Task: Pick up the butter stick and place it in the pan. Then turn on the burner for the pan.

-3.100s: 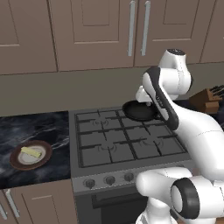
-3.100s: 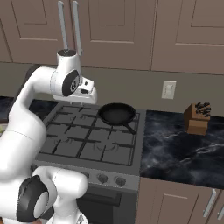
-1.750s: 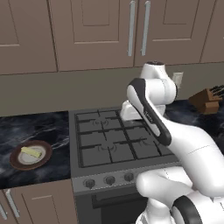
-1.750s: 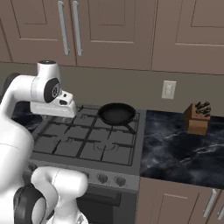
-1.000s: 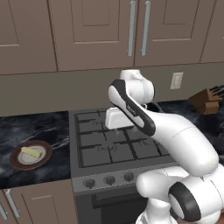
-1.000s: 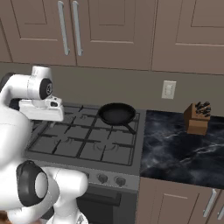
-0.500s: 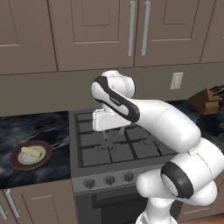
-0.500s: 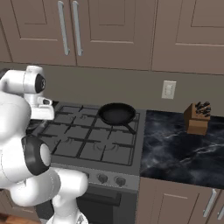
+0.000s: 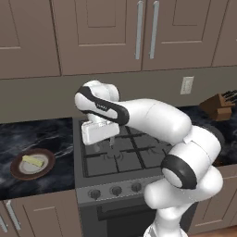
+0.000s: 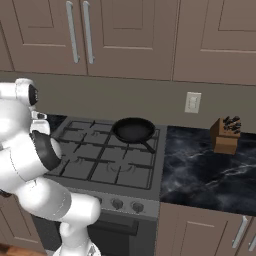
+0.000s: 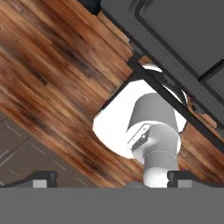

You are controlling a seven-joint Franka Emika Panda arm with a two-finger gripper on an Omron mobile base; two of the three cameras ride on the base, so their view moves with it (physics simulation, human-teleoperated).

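**Kitchen backdrop, as I see it**

Upper cabinets [image 9: 97,34], brown, panelled, with long metal handles [image 9: 139,28]. Taupe wall [image 10: 125,97] below them, carrying one white outlet [image 10: 192,102]. Black marble countertop [image 10: 210,167] on either side of a grey gas stove [image 9: 115,159] with front knobs [image 9: 115,190]. Knife block [image 10: 225,135] at the right. Wooden plank floor [image 11: 48,74] in my hand view.

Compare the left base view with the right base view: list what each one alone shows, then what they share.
Left base view alone: the butter stick lying on a brown-rimmed plate on the counter left of the stove, and the open, empty claw over the stove's left burners.

Right base view alone: the pan on a rear burner.

Shared: the stove, its front knobs, the knife block, the wall outlet and the upper cabinets.
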